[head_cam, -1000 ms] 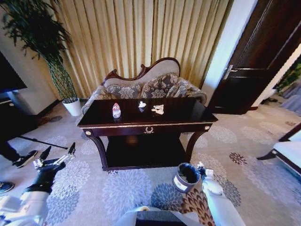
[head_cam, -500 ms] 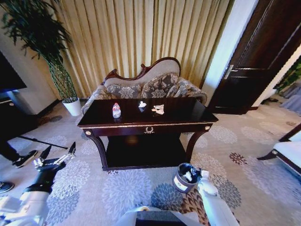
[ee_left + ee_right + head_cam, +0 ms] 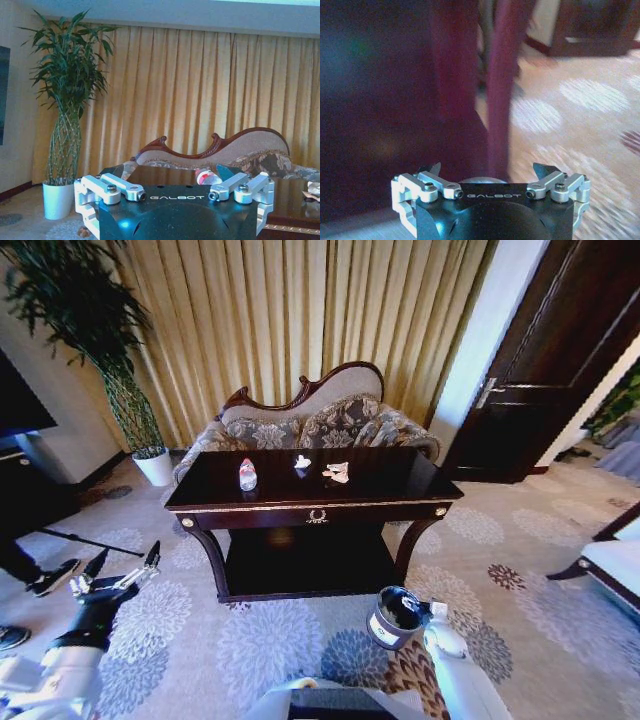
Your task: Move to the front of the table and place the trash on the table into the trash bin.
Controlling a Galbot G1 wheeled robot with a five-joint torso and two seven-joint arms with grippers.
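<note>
Robot stands in front of the worktop (image 3: 400,485), not yet close enough to reach. On top: bottle (image 3: 248,475) with red cap, lying on its side, toward the robot's left half; paper scraps (image 3: 337,472) near the middle, with one smaller scrap (image 3: 302,462) between them and the bottle. All are well apart from both arms.

Trash bin (image 3: 396,617) sits on the carpet below the front edge, on the robot's right side, tilted a little, opening up. Right gripper (image 3: 432,612) is low, just beside the bin's rim, touching or nearly so; cannot tell which. In the right wrist view its jaws are spread and empty (image 3: 490,172), with the bin's pale rim just under them and a worktop leg ahead.

Left gripper (image 3: 122,571) is held high over the carpet, out to the left of the worktop's corner, jaws released, nothing held. In the left wrist view the gripper (image 3: 175,189) points toward the sofa (image 3: 235,147), and the bottle (image 3: 207,176) shows just past it on the worktop surface, ahead and slightly to the inside.

Key relation: the bottle lies forward and down from the left gripper, long axis level, so the left arm is the nearer one for it. The scraps lie between the arms, roughly equal reach. The bin is on the right arm's side.

Judgement: the right gripper looks to have just let trash go into the bin; the things on the worktop are not picked yet.
</note>
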